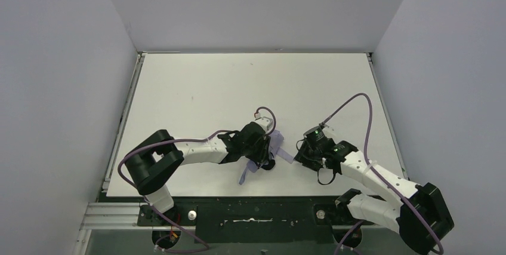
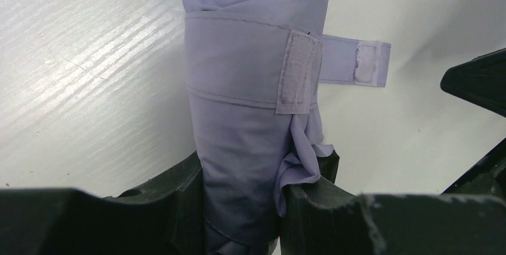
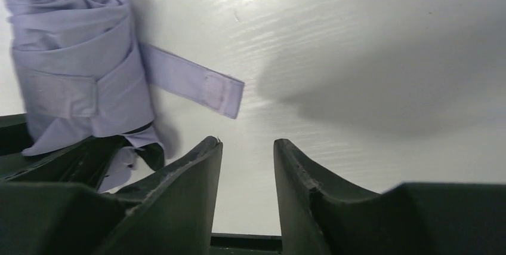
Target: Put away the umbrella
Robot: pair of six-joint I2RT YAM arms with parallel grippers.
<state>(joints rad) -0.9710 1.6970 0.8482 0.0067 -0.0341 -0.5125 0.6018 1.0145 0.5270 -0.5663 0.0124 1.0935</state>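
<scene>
One umbrella [image 2: 250,117], clamped (near edge [image 1: 238,194], seemingly).

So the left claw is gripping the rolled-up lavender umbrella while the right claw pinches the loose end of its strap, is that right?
Not quite. The left gripper does grip the rolled umbrella, but the right gripper pinches nothing: the right wrist view shows its jaws apart with only table between them, the strap end lying free just beyond them.
</scene>
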